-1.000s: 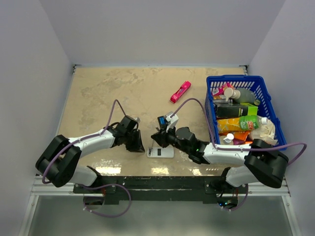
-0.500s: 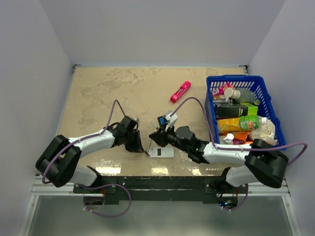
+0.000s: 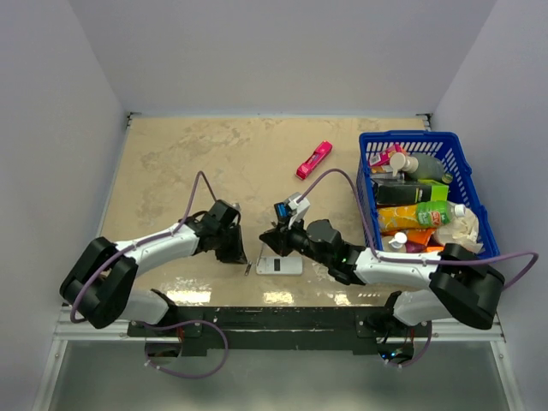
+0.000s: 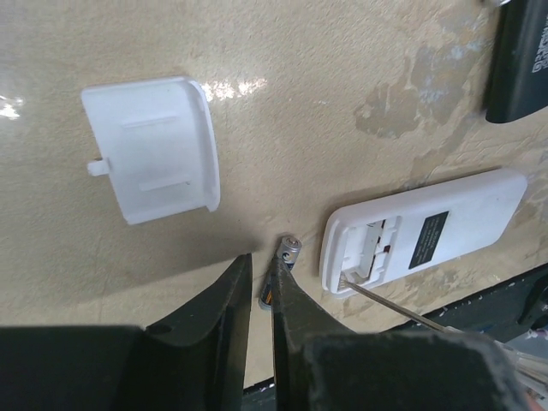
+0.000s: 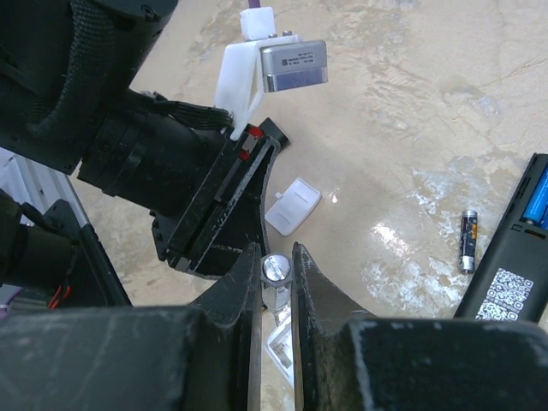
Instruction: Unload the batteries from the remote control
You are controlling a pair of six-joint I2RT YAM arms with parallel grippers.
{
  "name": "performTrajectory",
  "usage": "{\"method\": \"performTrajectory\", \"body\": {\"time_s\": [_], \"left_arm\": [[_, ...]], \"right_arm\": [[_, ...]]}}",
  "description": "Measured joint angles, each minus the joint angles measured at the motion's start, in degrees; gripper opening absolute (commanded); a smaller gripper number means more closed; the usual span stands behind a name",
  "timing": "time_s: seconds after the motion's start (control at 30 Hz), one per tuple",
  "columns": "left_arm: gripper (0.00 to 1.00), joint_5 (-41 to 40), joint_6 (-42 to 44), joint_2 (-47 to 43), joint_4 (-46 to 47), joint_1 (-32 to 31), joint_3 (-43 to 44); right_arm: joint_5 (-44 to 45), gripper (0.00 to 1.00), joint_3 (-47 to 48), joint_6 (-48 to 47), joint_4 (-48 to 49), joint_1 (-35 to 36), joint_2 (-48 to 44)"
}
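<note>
Light: bright, even, from overhead.
Glare: white patches on the glossy counter (image 3: 214, 163) along its near edge.
Shadows: soft, beneath the left tool (image 4: 259, 278).
Focus: left tool and right tool (image 5: 274, 257) blurred close to their lenses; overhead view sharp.

Beige marbled tabletop (image 3: 214, 154) lies beneath and ahead of my jaws, its gloss returning overhead light as bright patches (image 3: 190, 296) behind them. Plain pale walls (image 3: 282, 51) enclose it ahead and on either side. A metal rail (image 3: 86, 321) edges the table behind.
</note>
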Motion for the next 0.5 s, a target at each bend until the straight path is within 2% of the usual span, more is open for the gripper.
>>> {"method": "performTrajectory", "body": {"time_s": [0.2,0.3,0.43,0.5], "left_arm": [[0.24,-3.06,1.31,-4.17,-4.74,0.7,3.82],[0.32,-4.37,2.47,-6.88,-6.71,1.55,6.29],[0.48,-6.23,4.59,-9.2,-9.62,2.69,9.9],[0.65,-6.86,5.79,-9.88,-10.67,3.17,11.13]], "right_arm": [[3.58,0.0,1.53,-1.6,-3.67,0.0,-3.89],[8.44,0.0,4.55,-4.55,-6.4,-0.07,-4.48],[14.36,0.0,10.88,-9.14,-10.58,-1.42,-2.47],[16.61,0.0,14.38,-10.91,-11.89,-3.13,-0.13]]}}
